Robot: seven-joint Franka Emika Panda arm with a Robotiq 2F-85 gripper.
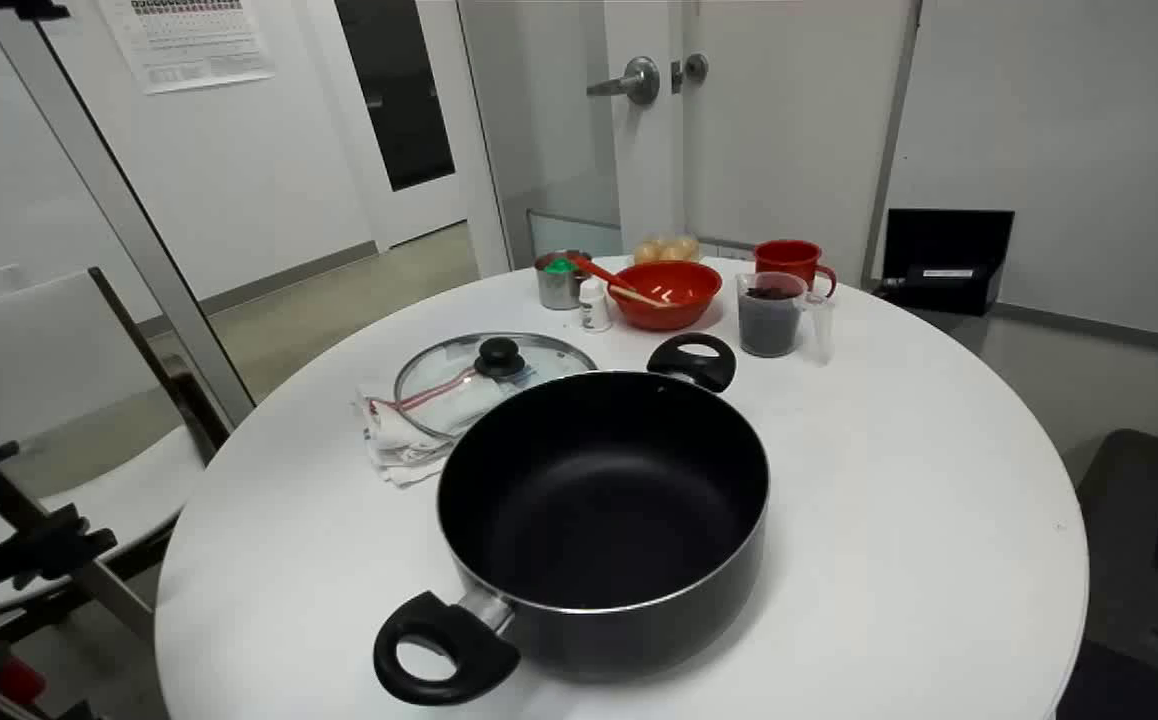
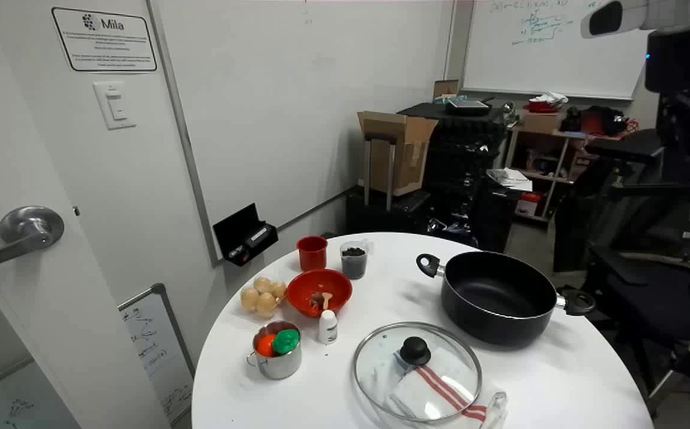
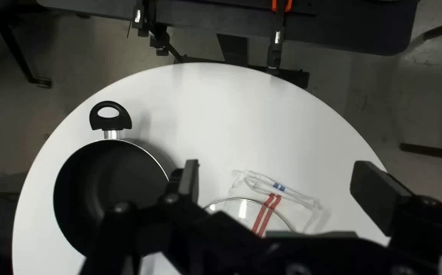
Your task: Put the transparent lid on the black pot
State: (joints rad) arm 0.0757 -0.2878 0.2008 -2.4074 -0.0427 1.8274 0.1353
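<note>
The transparent lid shows in both exterior views [image 1: 500, 358] [image 2: 415, 351]. It lies knob up on a folded white towel with red stripes. In the wrist view only its far edge [image 3: 240, 209] shows; the gripper body hides the rest. The black pot stands upright and uncovered beside the lid in both exterior views [image 1: 604, 490] [image 2: 494, 298]. It also shows at left in the wrist view [image 3: 106, 183], partly behind a finger. My gripper [image 3: 280, 183] is open and empty, raised above the table over the towel and lid area. In an exterior view the arm hangs at the right edge.
The towel [image 2: 493, 411] sticks out from under the lid. A red bowl [image 2: 319, 292], red cup [image 2: 312, 253], measuring cup [image 2: 354, 262], white bottle [image 2: 328, 328], metal pot [image 2: 279, 360] and several yellowish balls [image 2: 263, 296] stand together on the round white table [image 1: 919, 480].
</note>
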